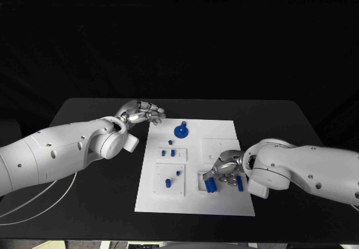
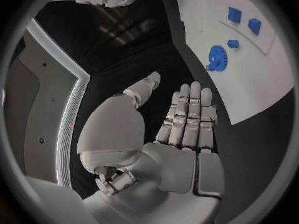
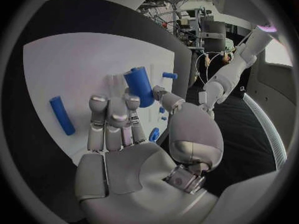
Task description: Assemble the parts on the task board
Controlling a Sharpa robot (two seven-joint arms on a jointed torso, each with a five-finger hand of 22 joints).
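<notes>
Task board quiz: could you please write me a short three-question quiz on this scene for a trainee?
1. True or false: the left hand holds the blue gear.
2. Which hand has its fingers right by the blue cylinder? A. the left hand. B. the right hand. C. neither.
3. Fill in: the blue rod beside the right hand lies flat on the ____.

Key: 1. False; the gear lies on the task board, apart from the left hand, which holds nothing. 2. B. 3. task board.
</notes>
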